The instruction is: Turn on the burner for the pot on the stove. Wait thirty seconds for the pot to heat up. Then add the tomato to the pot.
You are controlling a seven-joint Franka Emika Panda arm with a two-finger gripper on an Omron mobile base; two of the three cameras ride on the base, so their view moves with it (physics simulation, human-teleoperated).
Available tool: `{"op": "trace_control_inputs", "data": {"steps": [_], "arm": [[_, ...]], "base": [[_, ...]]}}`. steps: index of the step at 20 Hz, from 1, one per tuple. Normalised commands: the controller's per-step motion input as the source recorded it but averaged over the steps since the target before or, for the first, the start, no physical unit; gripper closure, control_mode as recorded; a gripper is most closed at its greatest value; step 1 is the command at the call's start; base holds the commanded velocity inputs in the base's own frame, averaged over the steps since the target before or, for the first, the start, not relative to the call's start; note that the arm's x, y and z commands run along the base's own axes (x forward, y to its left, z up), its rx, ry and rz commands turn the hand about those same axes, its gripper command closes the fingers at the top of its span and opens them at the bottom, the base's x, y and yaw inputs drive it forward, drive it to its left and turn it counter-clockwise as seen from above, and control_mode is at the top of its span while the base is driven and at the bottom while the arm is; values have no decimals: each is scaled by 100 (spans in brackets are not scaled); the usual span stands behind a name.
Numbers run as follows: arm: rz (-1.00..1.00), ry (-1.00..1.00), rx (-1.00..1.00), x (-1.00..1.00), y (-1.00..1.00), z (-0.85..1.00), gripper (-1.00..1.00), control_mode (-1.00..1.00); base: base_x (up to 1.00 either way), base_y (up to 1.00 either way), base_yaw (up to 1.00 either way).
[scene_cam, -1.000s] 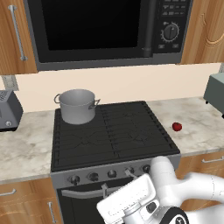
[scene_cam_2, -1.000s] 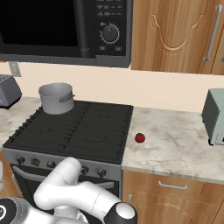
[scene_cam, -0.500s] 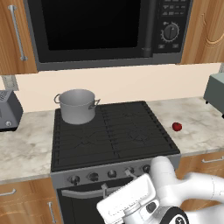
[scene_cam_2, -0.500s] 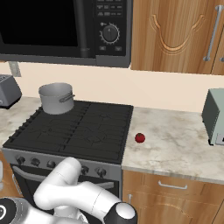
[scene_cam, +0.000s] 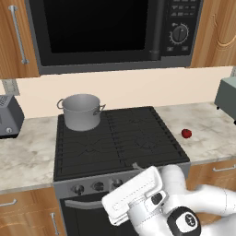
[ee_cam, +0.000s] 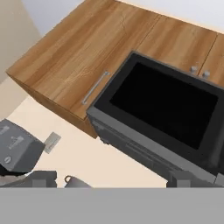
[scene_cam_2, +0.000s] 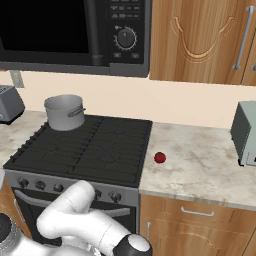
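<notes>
While 1 pot (scene_cam: pixel 81 112) sits, 1 tomato (scene_cam: pixel 186 133) waits.

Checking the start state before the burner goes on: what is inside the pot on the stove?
The pot sits lidless on the stove's back-left grate. Its interior is hidden by its wall. The tomato lies on the counter.

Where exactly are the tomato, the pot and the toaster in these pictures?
tomato (scene_cam_2: pixel 159 157): right base view, middle of the red fruit on the counter.
pot (scene_cam: pixel 81 112): left base view, its grey side wall.
toaster (scene_cam_2: pixel 10 103): right base view, its grey front face.
</notes>
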Motion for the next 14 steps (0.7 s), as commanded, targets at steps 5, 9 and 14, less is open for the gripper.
{"op": "trace_control_inputs", "data": {"steps": [5, 9, 14], "arm": [[-27, 53, 5, 0, -11, 56, -100, -100], [-27, 62, 9, 0, -31, 41, -100, -100], [-31, 70, 8, 1, -45, 14, -100, -100]], "base": [[0, 0, 0], [0, 0, 0], [0, 0, 0]]}}
